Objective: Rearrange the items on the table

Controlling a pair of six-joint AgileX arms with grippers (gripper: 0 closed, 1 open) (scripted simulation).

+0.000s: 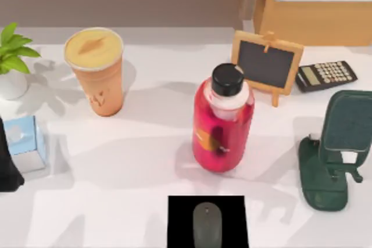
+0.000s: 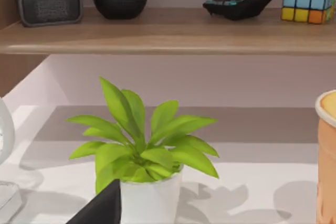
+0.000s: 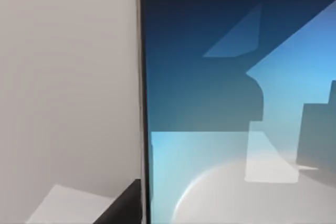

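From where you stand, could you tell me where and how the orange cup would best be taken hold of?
Probably around the middle of its side wall, coming in level from the side with the fingers straddling it. The orange cup stands upright on the table, tapering toward its base, and its yellowish lid is wide and flat, a poor hold from above. The potted plant stands to its left, so its right flank looks freer.
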